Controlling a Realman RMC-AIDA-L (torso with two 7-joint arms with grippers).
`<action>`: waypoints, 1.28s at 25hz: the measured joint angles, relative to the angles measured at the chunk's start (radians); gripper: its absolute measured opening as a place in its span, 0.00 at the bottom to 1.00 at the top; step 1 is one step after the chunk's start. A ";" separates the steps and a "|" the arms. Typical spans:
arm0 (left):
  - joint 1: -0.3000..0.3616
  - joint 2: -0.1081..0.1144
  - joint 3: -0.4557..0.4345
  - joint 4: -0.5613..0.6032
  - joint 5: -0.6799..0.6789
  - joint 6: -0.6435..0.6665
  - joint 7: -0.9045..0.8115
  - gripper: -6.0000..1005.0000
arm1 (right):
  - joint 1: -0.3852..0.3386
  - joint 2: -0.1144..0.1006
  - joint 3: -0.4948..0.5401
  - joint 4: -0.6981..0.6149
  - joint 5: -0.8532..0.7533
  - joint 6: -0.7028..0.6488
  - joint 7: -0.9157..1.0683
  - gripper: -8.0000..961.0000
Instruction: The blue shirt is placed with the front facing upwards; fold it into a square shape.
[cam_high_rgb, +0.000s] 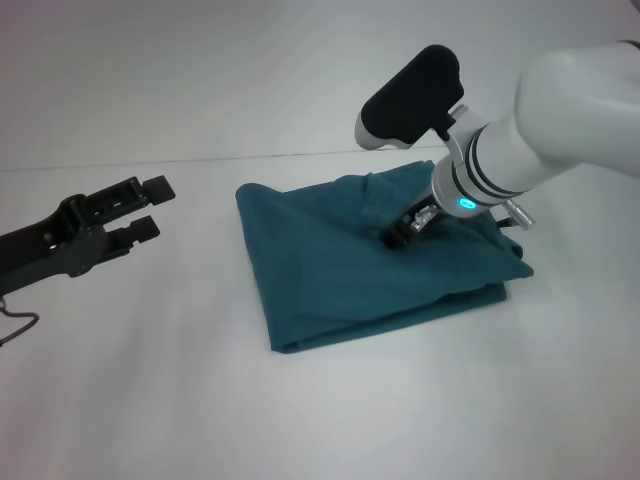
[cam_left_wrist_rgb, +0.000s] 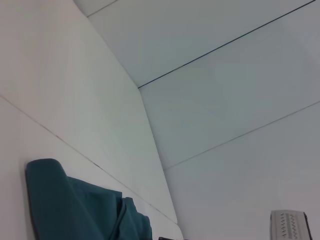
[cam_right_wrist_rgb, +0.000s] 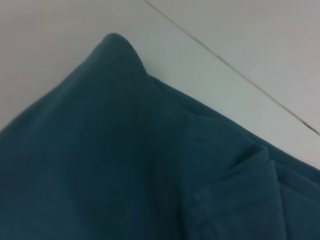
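Note:
The blue shirt (cam_high_rgb: 330, 270) lies folded into a rough square on the white table (cam_high_rgb: 150, 380), with no lettering or collar showing. My right gripper (cam_high_rgb: 402, 235) is down on the shirt's upper right part, touching the fabric beside a raised fold. The right wrist view shows teal cloth, the blue shirt (cam_right_wrist_rgb: 125, 150), close up with layered folds. My left gripper (cam_high_rgb: 155, 207) hovers open and holds nothing, to the left of the shirt and well apart from it. In the left wrist view a corner of the blue shirt (cam_left_wrist_rgb: 75, 210) shows.
The table's back edge (cam_high_rgb: 200, 163) runs behind the shirt. A thin cable (cam_high_rgb: 15, 325) hangs under my left arm at the far left. A pale ribbed object (cam_left_wrist_rgb: 290, 225) sits at the corner of the left wrist view.

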 joint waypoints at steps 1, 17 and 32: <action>-0.002 0.000 0.001 -0.002 0.000 -0.002 0.000 0.83 | 0.001 0.000 -0.001 0.006 -0.005 0.005 0.007 0.61; -0.004 -0.003 0.008 -0.007 -0.001 -0.017 0.003 0.82 | 0.000 -0.002 -0.002 0.008 -0.117 0.021 0.151 0.25; 0.000 -0.003 0.009 -0.010 -0.001 -0.016 0.003 0.82 | -0.046 -0.023 0.015 -0.050 -0.132 0.014 0.275 0.08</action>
